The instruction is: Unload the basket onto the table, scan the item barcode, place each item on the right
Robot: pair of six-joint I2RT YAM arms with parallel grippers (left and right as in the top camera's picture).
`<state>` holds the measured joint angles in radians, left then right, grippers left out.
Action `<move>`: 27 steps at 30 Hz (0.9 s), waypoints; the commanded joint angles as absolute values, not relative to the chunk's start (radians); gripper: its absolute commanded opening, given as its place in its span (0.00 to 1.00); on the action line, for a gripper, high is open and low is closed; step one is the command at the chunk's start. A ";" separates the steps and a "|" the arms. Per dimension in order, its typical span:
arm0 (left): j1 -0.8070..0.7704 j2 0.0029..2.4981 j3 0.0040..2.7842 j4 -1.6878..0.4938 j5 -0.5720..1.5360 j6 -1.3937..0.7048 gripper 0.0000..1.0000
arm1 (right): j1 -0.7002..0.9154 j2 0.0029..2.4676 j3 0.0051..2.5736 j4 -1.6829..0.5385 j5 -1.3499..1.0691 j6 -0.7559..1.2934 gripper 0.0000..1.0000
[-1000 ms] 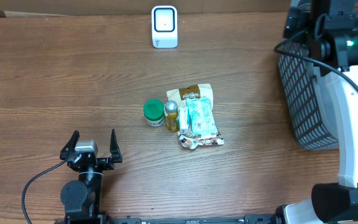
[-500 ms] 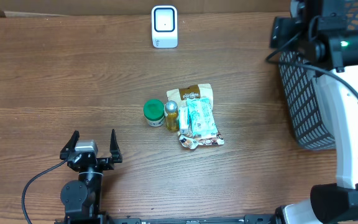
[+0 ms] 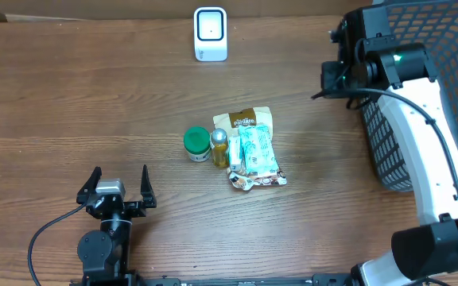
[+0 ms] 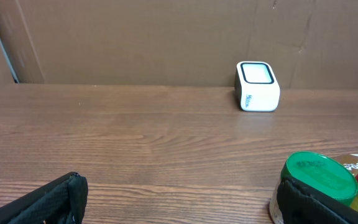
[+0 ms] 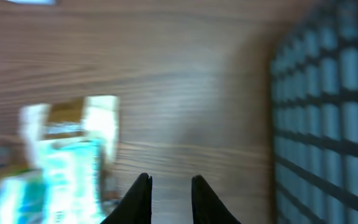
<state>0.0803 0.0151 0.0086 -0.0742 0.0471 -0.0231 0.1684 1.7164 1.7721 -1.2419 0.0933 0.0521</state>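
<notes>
The item pile (image 3: 246,147) lay mid-frame on the desk (image 3: 70,95), its packets lengthwise top to bottom, down-left of the right gripper (image 5: 169,193), shut and empty at upper right. The left gripper (image 3: 119,183), wide open and empty, sat lower left, neither clearly nearer.

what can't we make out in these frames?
- Barcodes on the packets: too small overhead, motion-blurred in the right wrist view.
- Jar: lower part hidden by a finger of the left tool and cut by the left wrist view's bottom edge.
- Basket contents: covered overhead by the right arm, cut by the edge.
</notes>
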 commanded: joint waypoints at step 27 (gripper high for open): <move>0.086 0.006 0.005 -0.075 0.041 -0.022 0.99 | -0.050 1.708 1.805 -1.251 -0.017 -0.013 0.23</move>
